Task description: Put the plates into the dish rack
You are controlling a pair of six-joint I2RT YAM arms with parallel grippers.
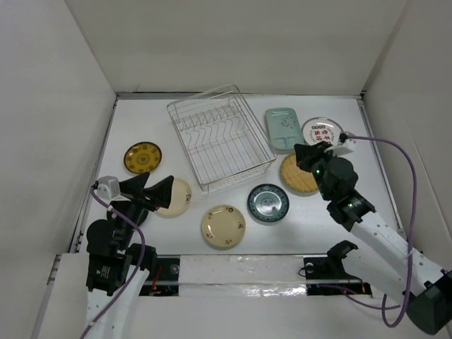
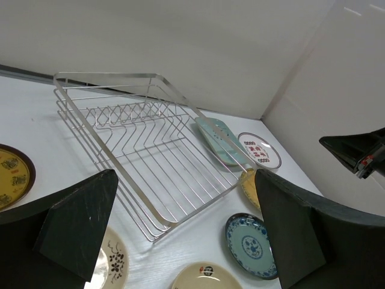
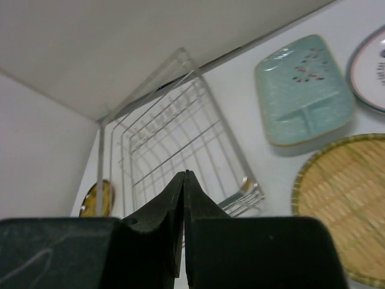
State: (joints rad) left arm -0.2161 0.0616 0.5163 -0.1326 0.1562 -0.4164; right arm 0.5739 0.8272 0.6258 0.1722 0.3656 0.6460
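Observation:
The silver wire dish rack [image 1: 220, 138] lies empty at the table's middle back. Plates lie flat around it: brown-and-yellow [image 1: 143, 157] to its left, a cream one [image 1: 179, 198], another cream one [image 1: 224, 226] and a dark teal one [image 1: 268, 203] in front, a tan woven one [image 1: 298, 176], a pale green rectangular one [image 1: 284, 128] and a white one with red print [image 1: 321, 131] to its right. My left gripper [image 1: 150, 189] is open and empty over the left cream plate [image 2: 111, 265]. My right gripper [image 1: 300, 152] is shut and empty above the tan plate [image 3: 343, 205].
White walls close in the table on the left, back and right. In the left wrist view the rack [image 2: 138, 144] fills the middle, with the teal plate [image 2: 249, 244] near my right finger [image 2: 289, 235]. A purple cable [image 1: 395, 152] loops by the right arm.

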